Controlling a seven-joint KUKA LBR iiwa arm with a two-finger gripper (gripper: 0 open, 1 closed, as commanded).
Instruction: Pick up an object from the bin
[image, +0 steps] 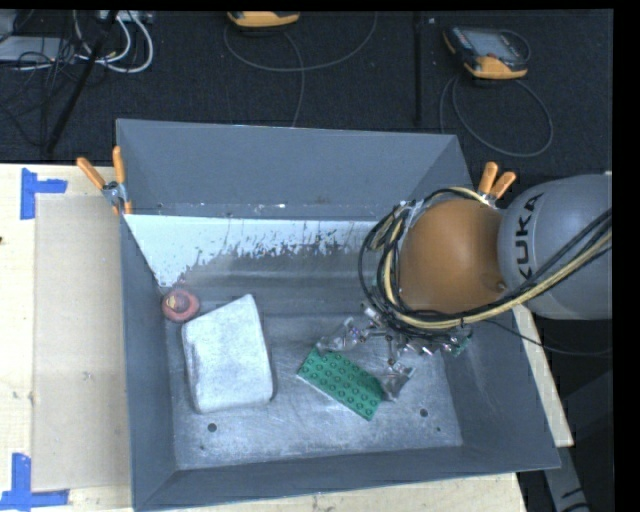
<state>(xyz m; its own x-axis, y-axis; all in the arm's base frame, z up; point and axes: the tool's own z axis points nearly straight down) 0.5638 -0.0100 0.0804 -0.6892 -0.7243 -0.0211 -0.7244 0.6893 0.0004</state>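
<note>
While the gripper (382, 358) is hanging low at the bin's (300, 190) four o'clock, against the right end of the green studded plate (340, 380), nothing is being lifted yet. I cannot tell the claw's spread. Grasp and lift are remaining to do.

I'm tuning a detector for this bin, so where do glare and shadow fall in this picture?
Camera view: a bright glare band runs along the foot of the back wall; the white block is strongly lit; the floor looks darker beneath the orange cover, around the gripper and the right end of the green plate; the pink ring sits just below the glare.
</note>
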